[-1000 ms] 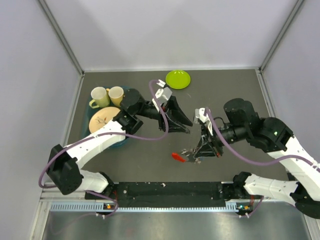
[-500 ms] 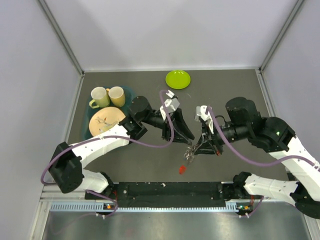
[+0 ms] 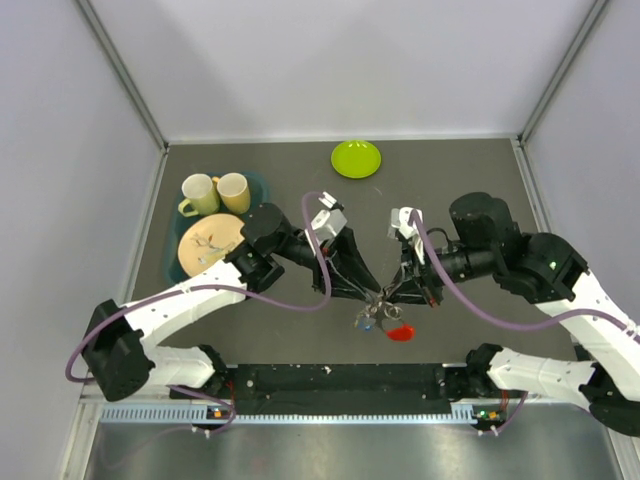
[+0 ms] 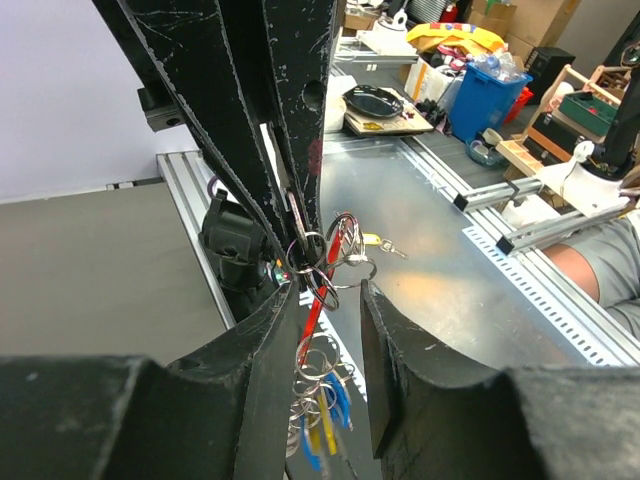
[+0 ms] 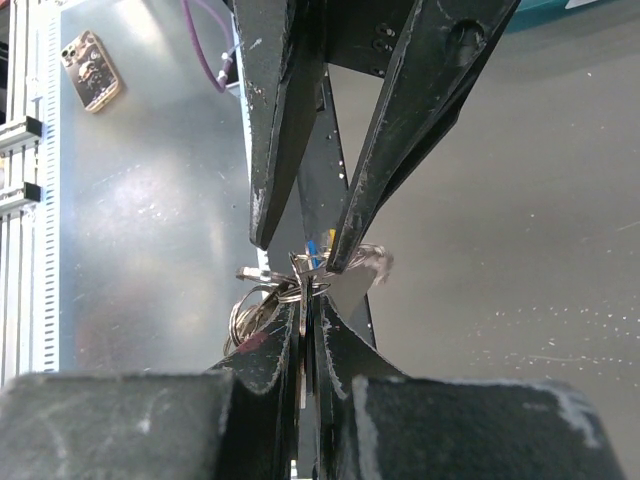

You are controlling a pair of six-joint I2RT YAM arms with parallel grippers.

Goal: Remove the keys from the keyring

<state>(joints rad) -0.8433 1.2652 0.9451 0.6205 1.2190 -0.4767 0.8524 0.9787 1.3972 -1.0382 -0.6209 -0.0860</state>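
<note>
Top view, position: the left gripper and right gripper meet tip to tip above the table. The keys hang just beneath them, with a red key lowest, toward the right arm's side.
Top view, limit: both jaw states are too small to read here.
Left wrist view, left claw: the jaws are parted and stand either side of the hanging bundle. Whether a pad touches metal cannot be told.
Left wrist view, bundle: the keyring is pinched by the right gripper's fingers, which come in from above. The red key runs down through the gap and a blue key dangles lower. Only the exact pinch is hard to make out from above.
Right wrist view, right claw: clenched on the keyring, fingers pressed flat together.
Right wrist view, added: the left fingertips flank the ring from the far side, set apart.
Step in hand, judged: one arm anchors the ring while the other lines up on a key. No key appears to be off.
Next move, judged: the left jaws must close on one key alone, then work it along the coil to the split end. The hazards are catching several keys or dragging the ring out of the right grip.
</note>
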